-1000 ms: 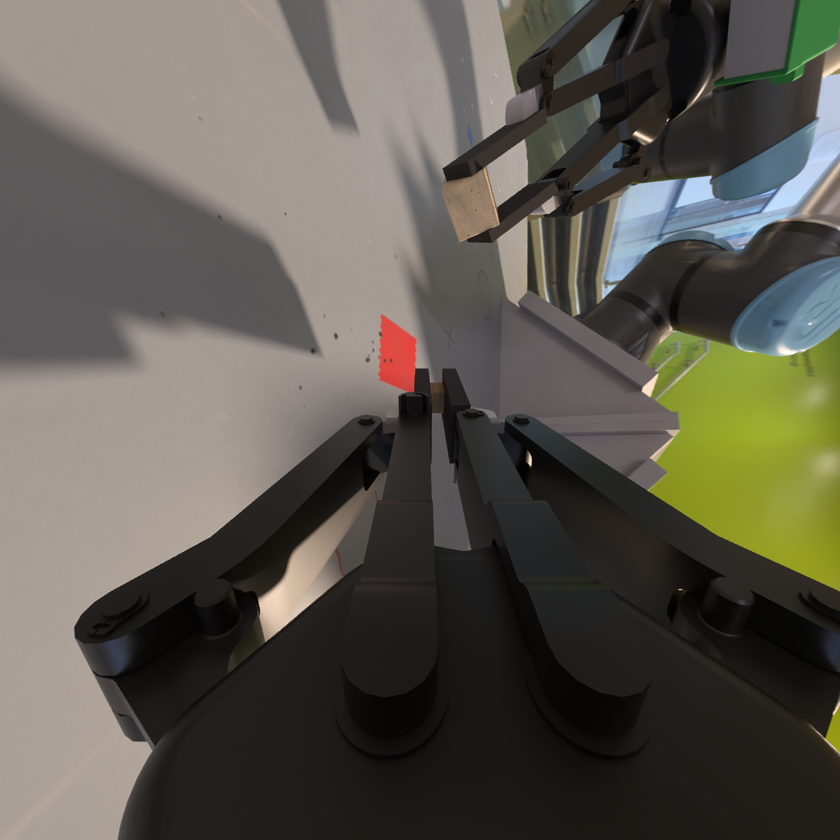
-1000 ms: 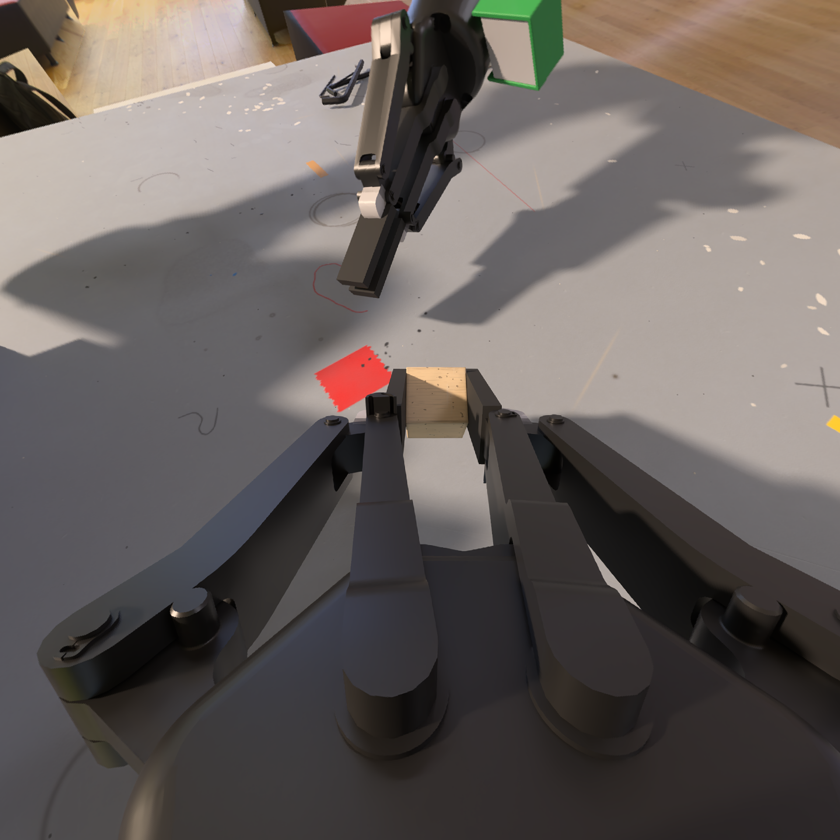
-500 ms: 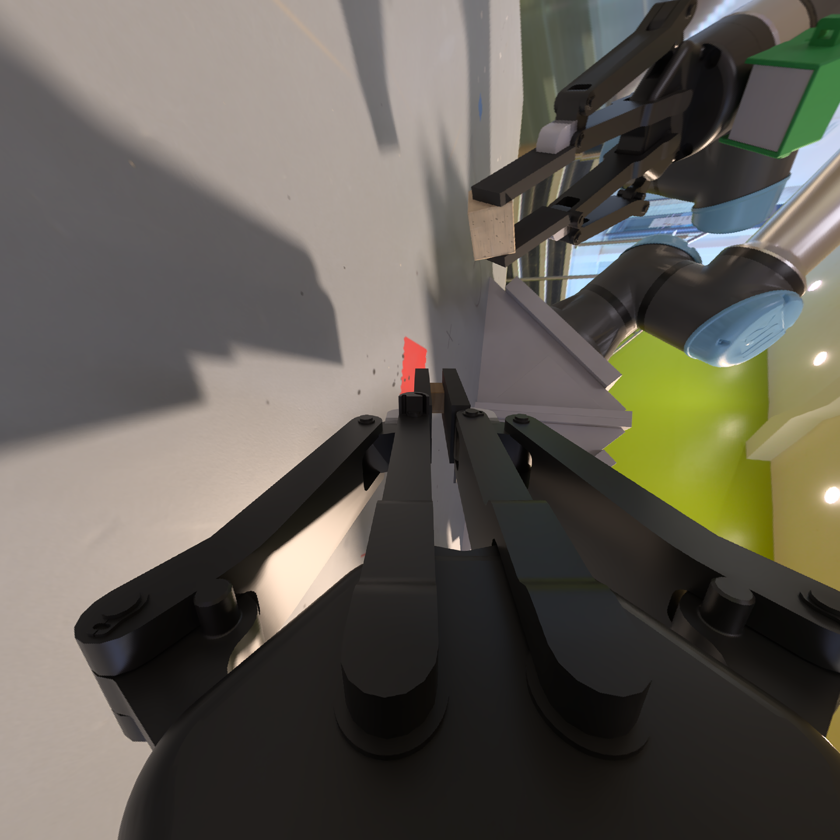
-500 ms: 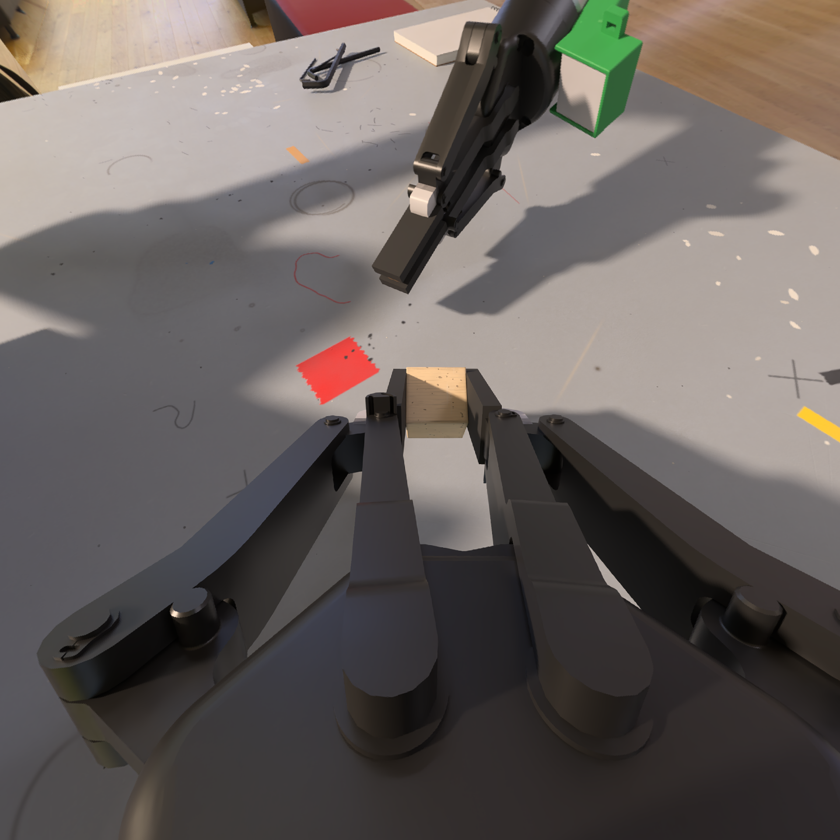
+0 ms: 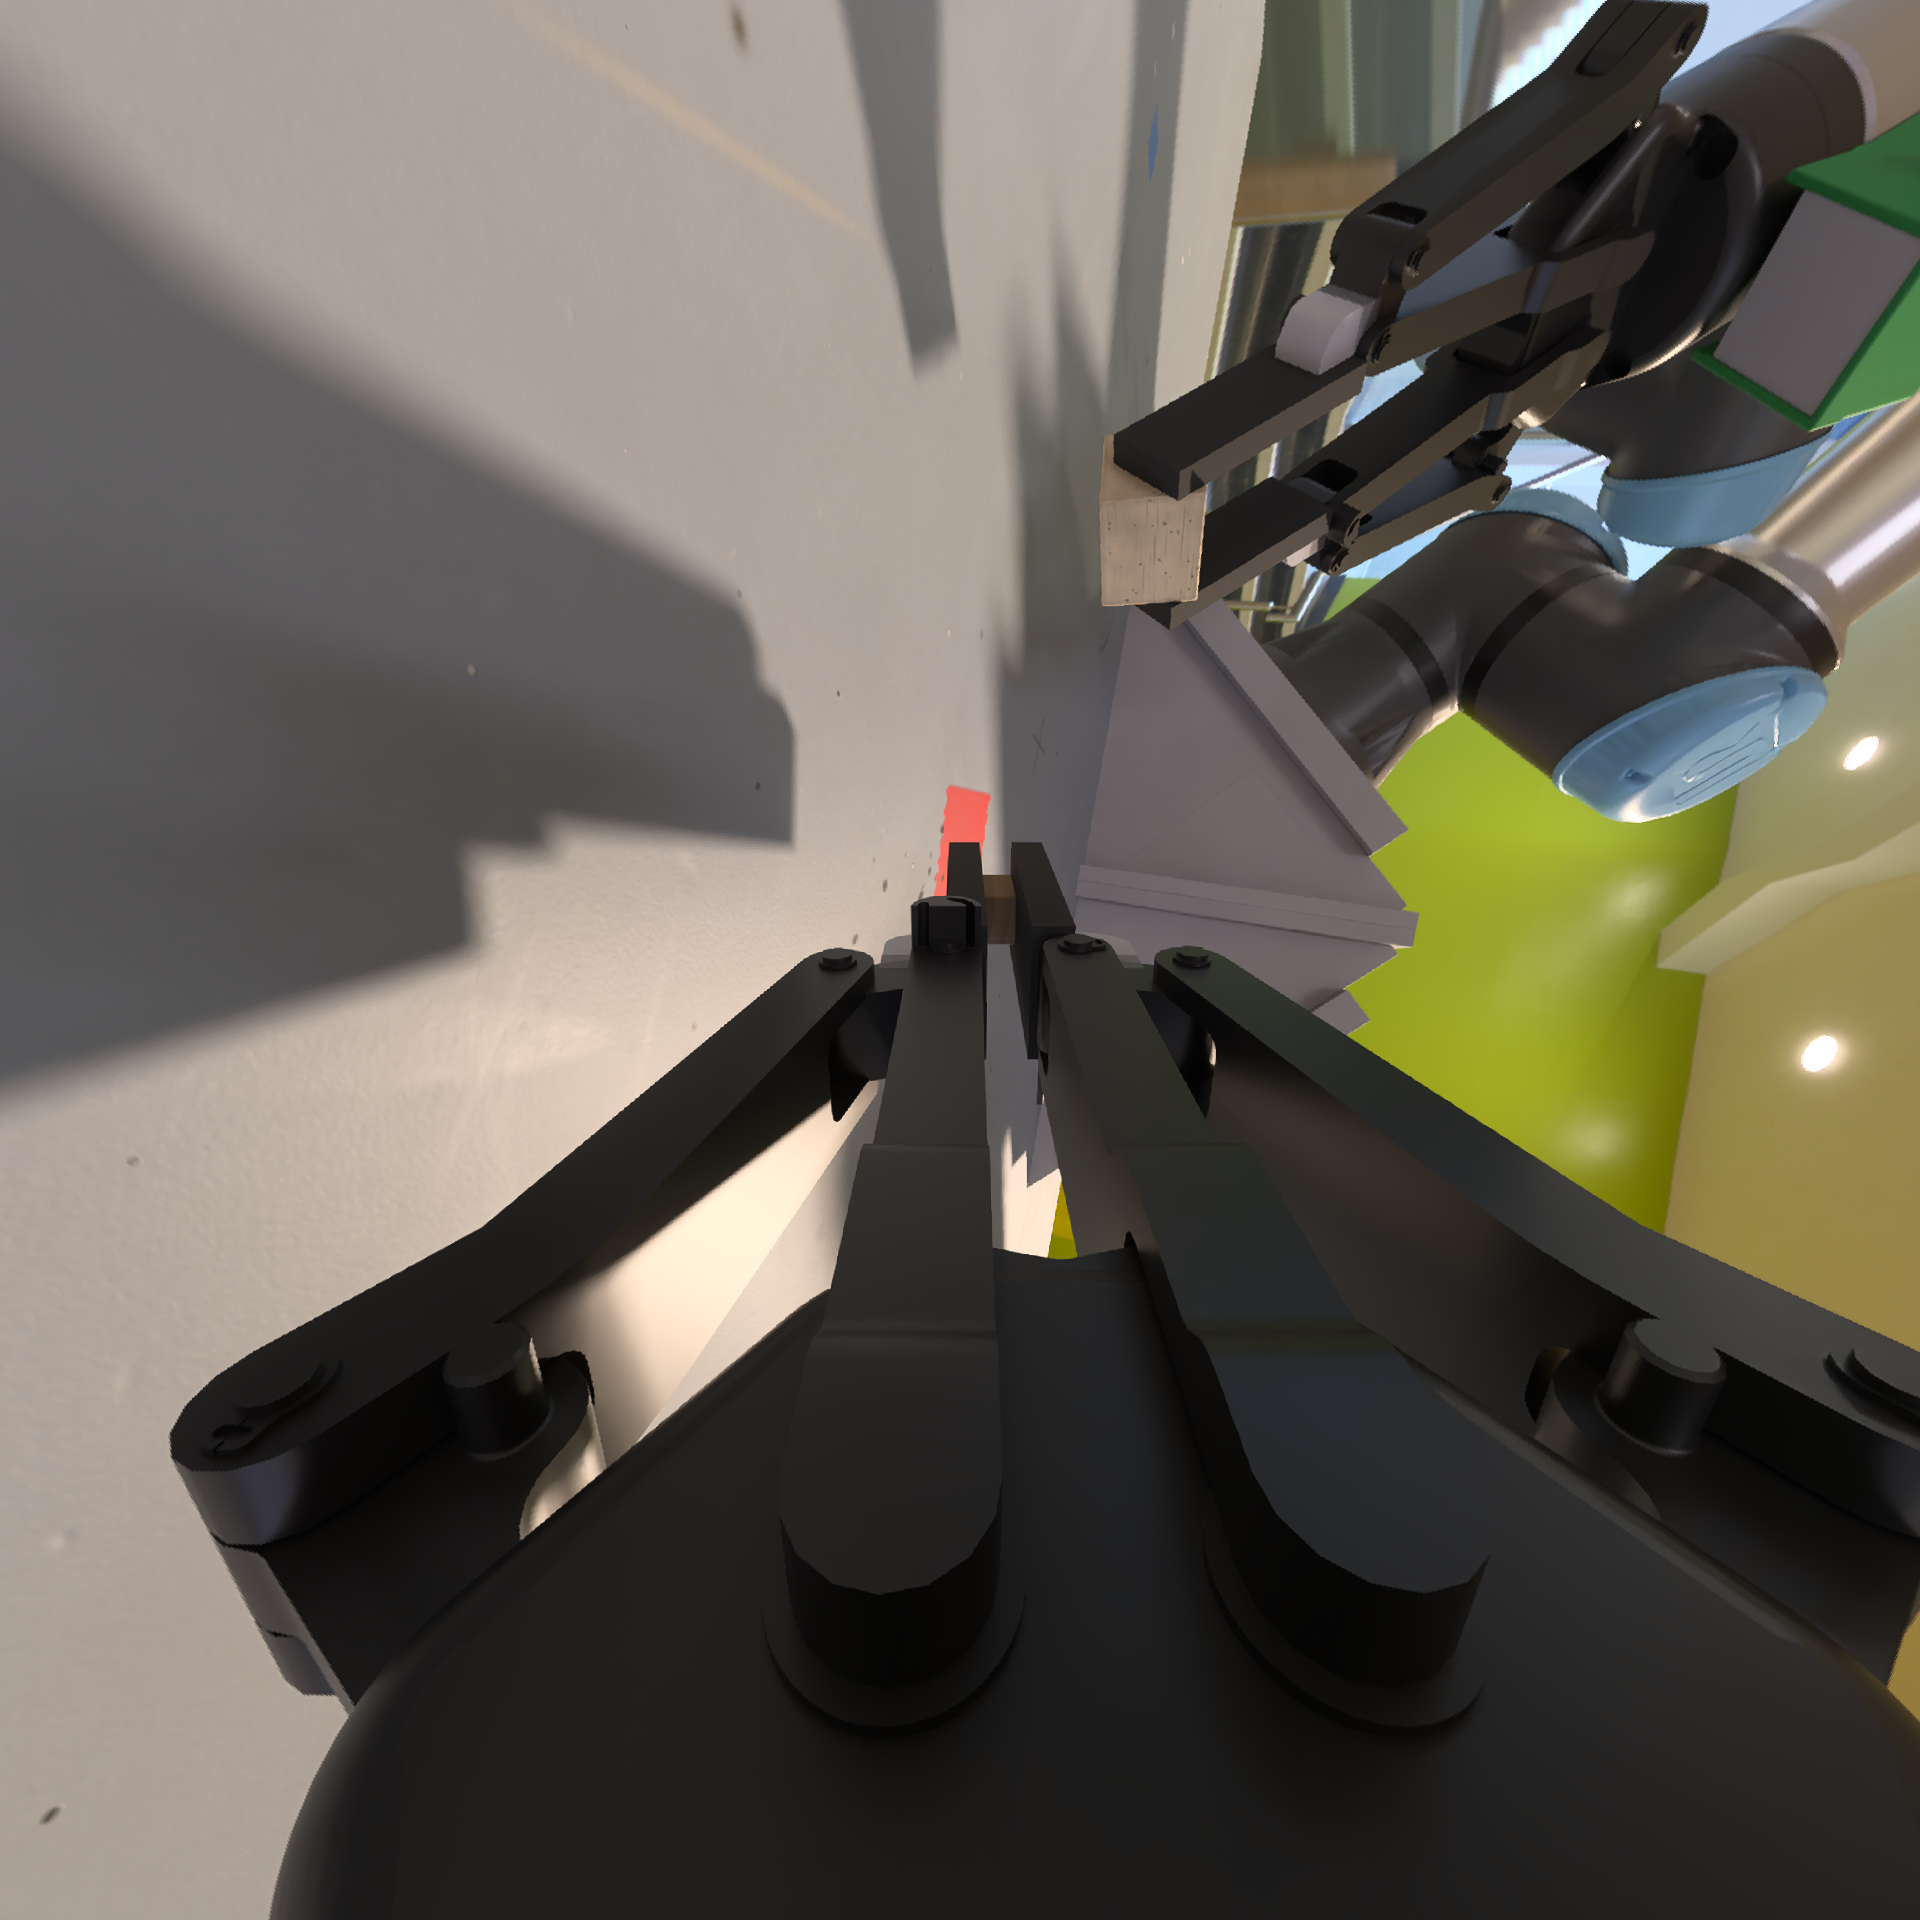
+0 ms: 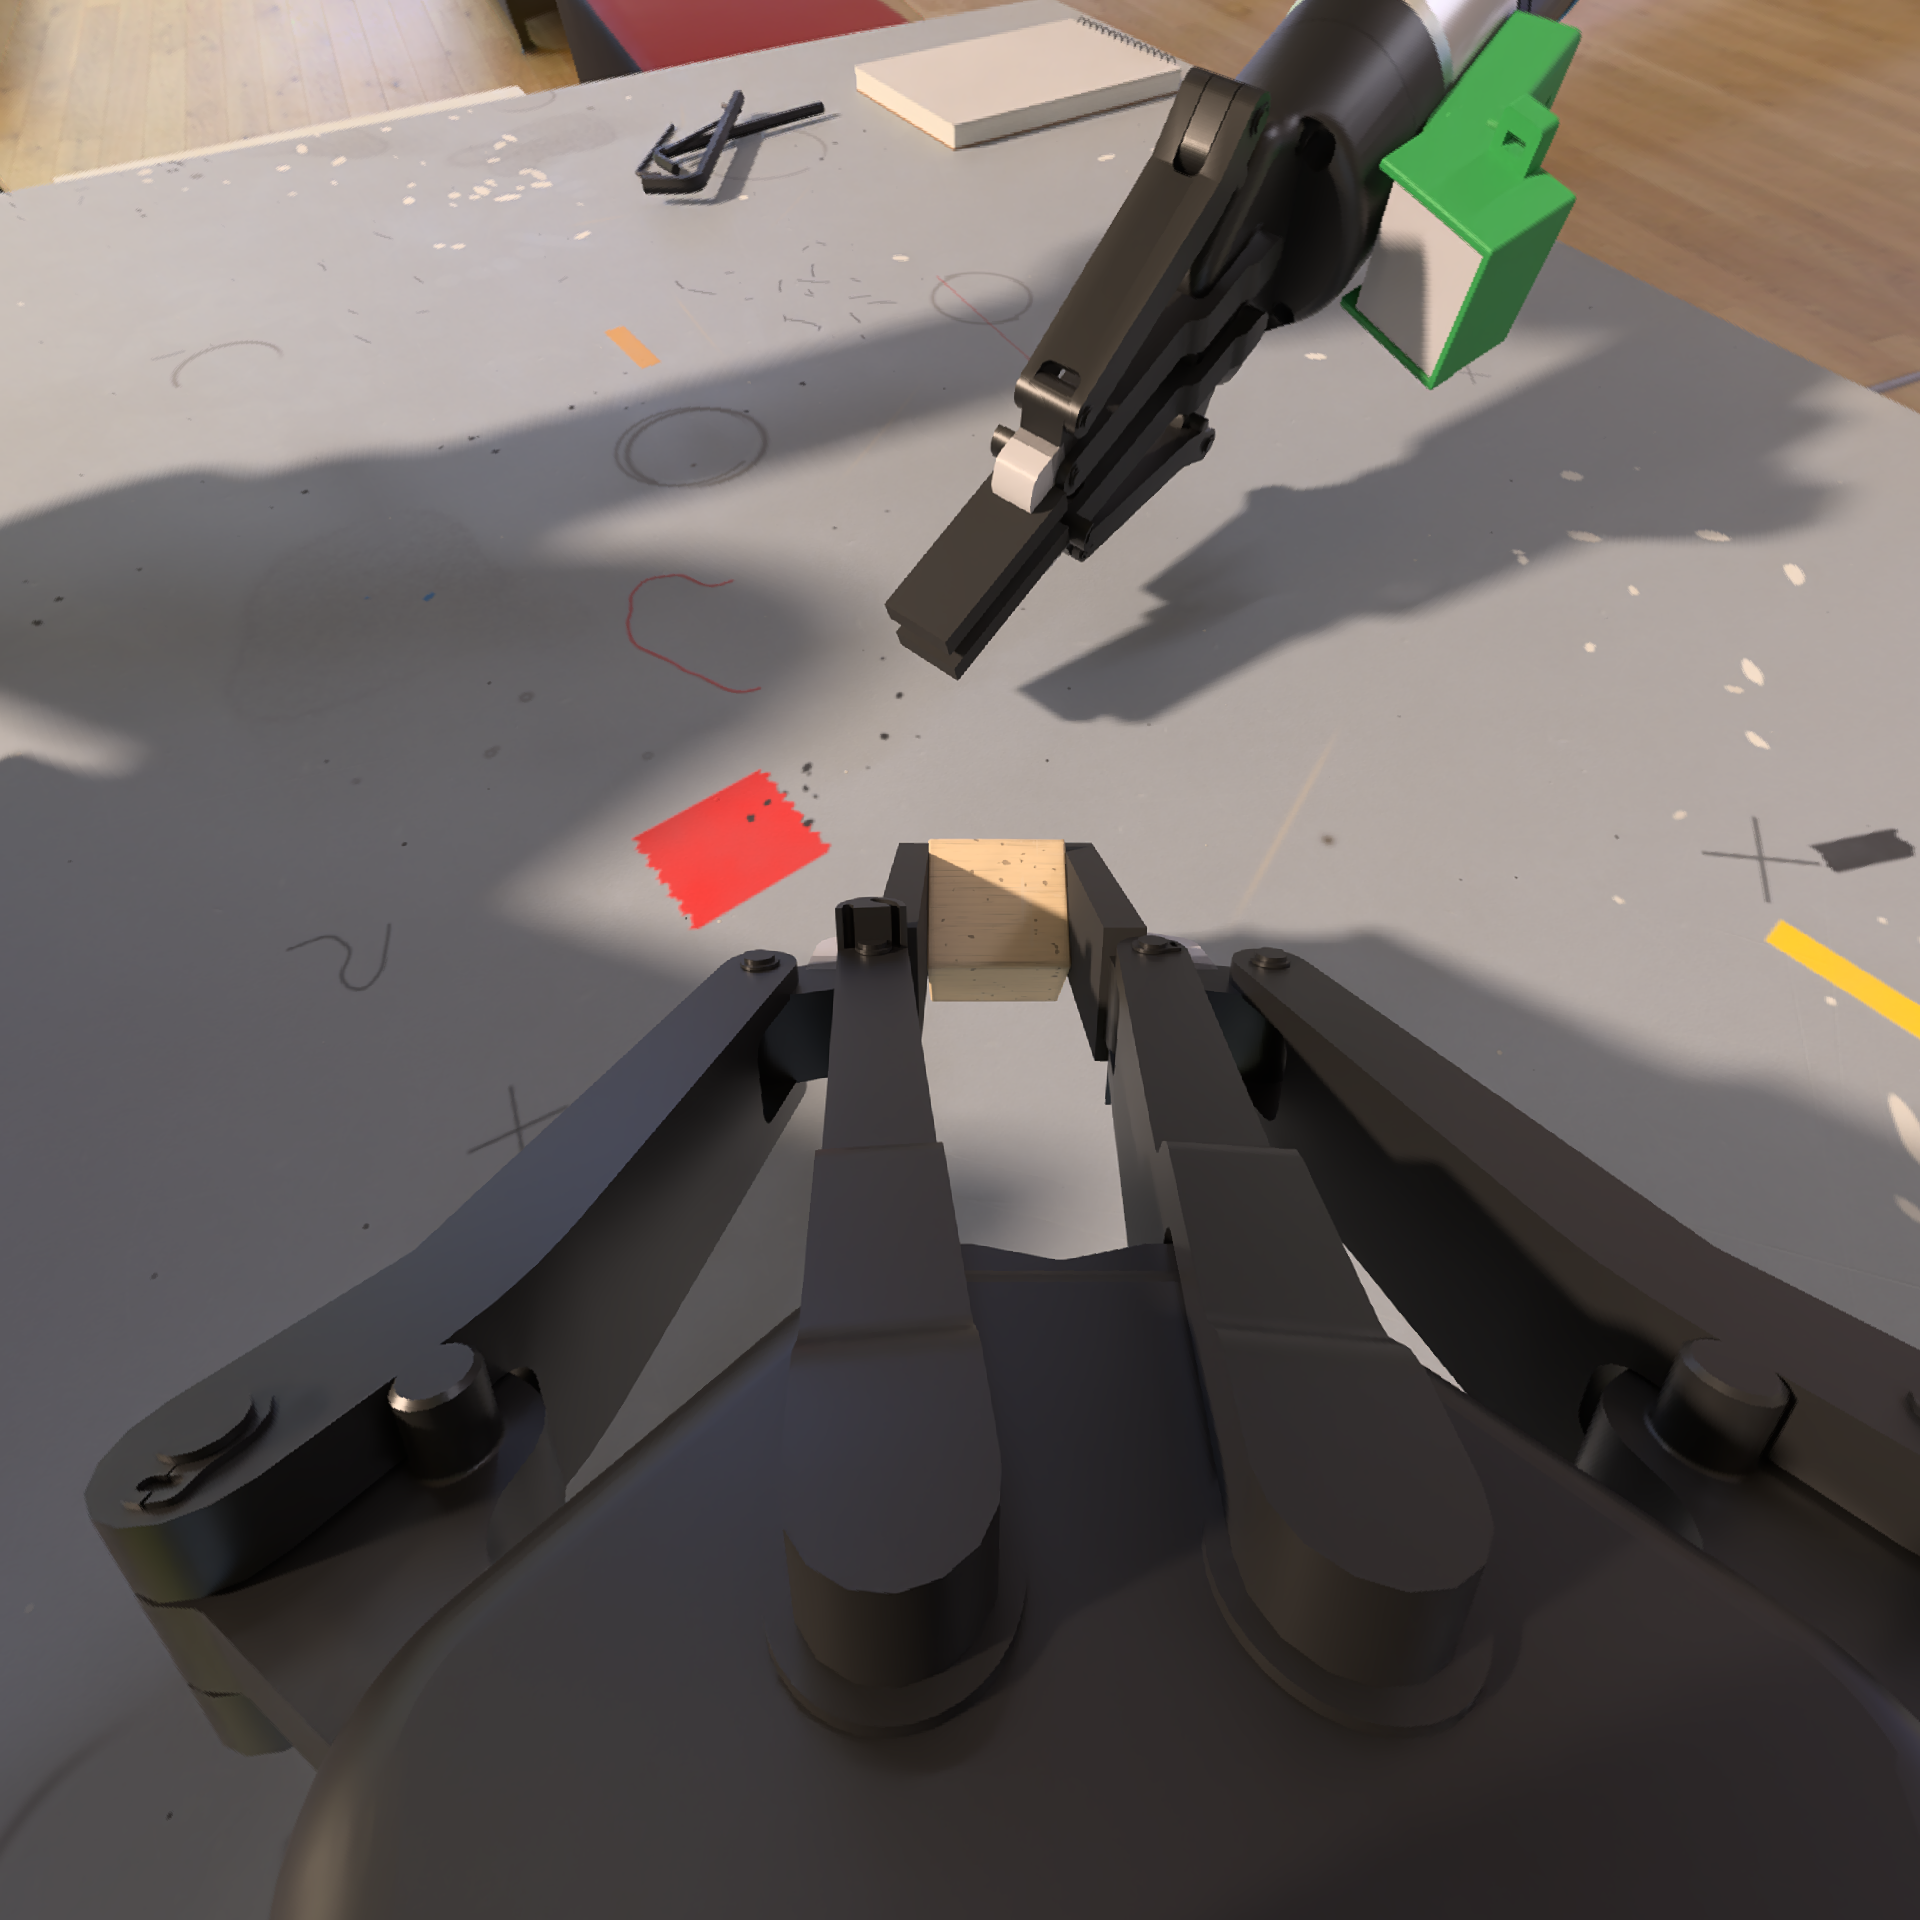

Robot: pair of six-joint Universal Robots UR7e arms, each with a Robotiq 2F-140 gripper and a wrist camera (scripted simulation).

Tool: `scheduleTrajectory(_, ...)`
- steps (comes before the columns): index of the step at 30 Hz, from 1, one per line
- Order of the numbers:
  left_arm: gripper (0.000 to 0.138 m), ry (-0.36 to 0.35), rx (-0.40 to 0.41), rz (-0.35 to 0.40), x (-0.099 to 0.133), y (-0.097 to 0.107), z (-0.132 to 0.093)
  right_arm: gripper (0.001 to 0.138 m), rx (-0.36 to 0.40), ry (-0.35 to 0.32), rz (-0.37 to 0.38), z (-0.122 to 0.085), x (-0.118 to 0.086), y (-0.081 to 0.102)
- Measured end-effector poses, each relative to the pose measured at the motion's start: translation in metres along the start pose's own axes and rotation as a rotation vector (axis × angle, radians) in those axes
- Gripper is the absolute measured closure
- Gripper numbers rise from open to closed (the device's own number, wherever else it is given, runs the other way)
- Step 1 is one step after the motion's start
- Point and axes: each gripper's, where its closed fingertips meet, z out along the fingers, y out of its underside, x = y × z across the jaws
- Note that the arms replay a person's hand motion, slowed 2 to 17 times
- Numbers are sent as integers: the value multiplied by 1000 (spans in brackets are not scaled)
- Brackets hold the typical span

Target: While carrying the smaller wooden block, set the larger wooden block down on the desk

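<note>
Right gripper: its fingers are clamped on the larger wooden block, one finger on each side face, and hold it in the air over the desk.
Larger wooden block: pale wood with dark specks, just beside the red patch, on the side away from the curly pencil mark. In the left wrist view it shows as a light cube between the right gripper's dark fingers, clear of the desk surface.
Left gripper: its fingers are drawn almost together, pinching the smaller wooden block, a thin brown sliver between the tips.
Left gripper from the right wrist view: it hangs above the desk beyond the red patch, tilted, tips pointing down toward the patch; from here the fingers look closed and the small block is hidden.
Red patch: flat on the desk, ragged-edged, with a scatter of dark dots at its far corner; in the left wrist view it is a red strip just behind the left fingertips.
Desk: grey, marked with pencil circles, crosses and pale flecks, crossed by long arm shadows.
Beyond the red patch: a red scribbled loop, a pencilled circle, black hex keys and a white notepad near the far edge.
Other marks: a yellow strip and a black patch lie well apart from the red patch, past the larger block.
Green housing: mounted on the left wrist.
</note>
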Motion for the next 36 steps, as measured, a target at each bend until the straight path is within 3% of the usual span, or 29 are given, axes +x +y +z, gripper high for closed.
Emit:
scheduleTrajectory(9, 130, 0, -56, 37, -3, -7, -4, 106, -12, 15, 17, 5, 5, 2)
scheduleTrajectory(22, 130, -41, -13, 114, -15, -21, -5, 106, -25, 12, 42, 13, 7, -2)
scheduleTrajectory(36, 130, 2, 35, 116, -12, -26, -8, 106, -64, 39, 29, 15, 11, -5)
